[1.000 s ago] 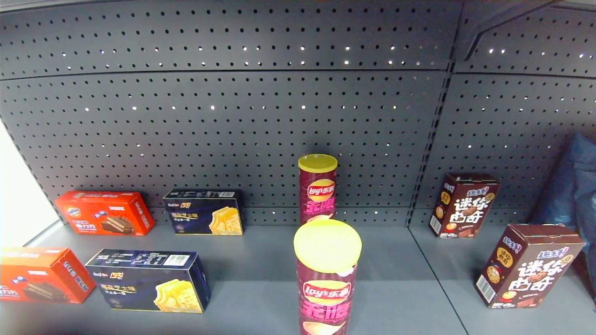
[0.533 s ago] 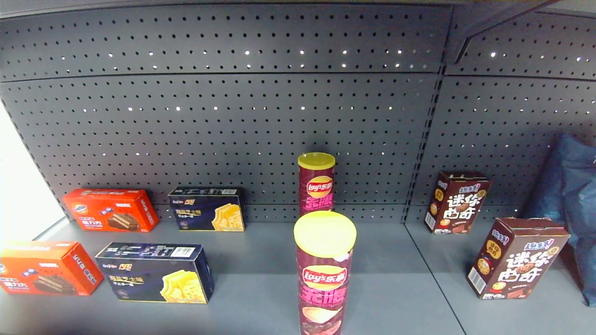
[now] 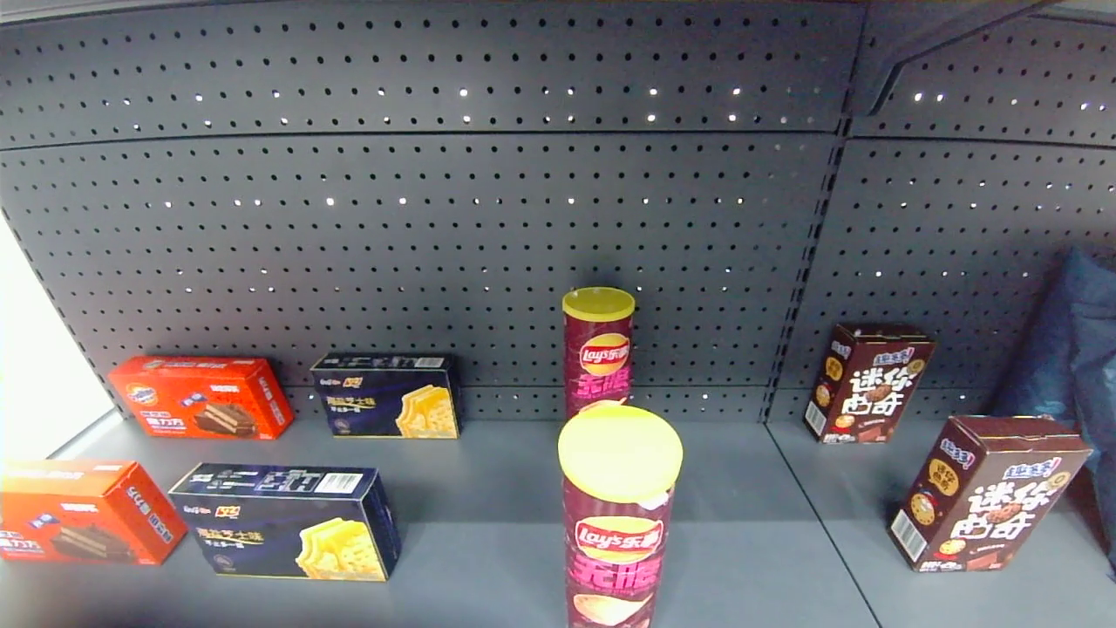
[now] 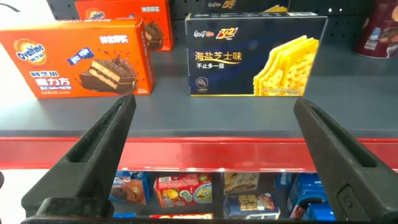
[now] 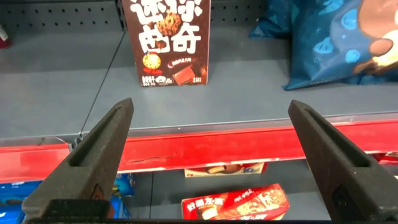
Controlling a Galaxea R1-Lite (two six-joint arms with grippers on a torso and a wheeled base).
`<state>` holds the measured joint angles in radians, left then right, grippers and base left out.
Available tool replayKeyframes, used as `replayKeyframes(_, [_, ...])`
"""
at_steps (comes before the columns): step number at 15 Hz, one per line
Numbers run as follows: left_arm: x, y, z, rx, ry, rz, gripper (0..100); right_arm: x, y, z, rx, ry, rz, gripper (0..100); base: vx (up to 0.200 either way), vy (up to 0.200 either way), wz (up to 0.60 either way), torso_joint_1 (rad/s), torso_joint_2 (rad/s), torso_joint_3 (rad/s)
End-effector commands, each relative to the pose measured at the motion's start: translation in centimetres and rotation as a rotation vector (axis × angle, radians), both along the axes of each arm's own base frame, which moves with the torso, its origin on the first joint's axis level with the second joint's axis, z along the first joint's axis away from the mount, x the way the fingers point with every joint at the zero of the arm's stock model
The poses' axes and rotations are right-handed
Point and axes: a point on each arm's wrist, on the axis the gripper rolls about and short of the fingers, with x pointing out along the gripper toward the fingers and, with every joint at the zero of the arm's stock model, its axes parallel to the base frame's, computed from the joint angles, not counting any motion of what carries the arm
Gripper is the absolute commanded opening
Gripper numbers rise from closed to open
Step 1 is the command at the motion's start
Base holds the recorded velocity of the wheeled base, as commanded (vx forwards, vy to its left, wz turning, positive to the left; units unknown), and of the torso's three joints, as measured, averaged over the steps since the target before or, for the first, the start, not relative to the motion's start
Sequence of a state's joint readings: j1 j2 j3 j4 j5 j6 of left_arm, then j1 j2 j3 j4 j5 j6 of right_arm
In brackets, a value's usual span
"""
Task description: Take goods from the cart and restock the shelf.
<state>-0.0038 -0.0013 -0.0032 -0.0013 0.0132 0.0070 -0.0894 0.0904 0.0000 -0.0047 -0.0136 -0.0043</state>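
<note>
Currently on the shelf (image 3: 488, 471): a front can (image 3: 619, 515) and a rear can (image 3: 598, 353) are standing upright in line at centre. Two orange boxes (image 3: 200, 397) and two navy boxes (image 3: 388, 395) are lying to the left, one of each at the back and one at the front. Two brown boxes (image 3: 872, 384) are standing to the right, with a bag (image 3: 1077, 340) beyond them. The left gripper (image 4: 214, 102) is hanging released, facing the front orange and navy boxes. The right gripper (image 5: 211, 104) is hanging released, facing a brown box.
</note>
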Motion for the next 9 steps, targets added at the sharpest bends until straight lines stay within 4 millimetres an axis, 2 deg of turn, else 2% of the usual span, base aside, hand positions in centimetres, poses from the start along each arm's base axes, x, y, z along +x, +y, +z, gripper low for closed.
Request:
replayKeyframes(1, [0.01,0.00,0.00,0.001,0.001,0.001,100,0.01,0.00,0.00,0.000,0.002,0.000,100,0.000,0.000,0.00,0.000,0.00,0.000])
replayKeyframes(9, [0.01,0.00,0.00,-0.002,0.001,0.001,100,0.01,0.00,0.00,0.000,0.002,0.000,100,0.000,0.000,0.00,0.000,0.00,0.000])
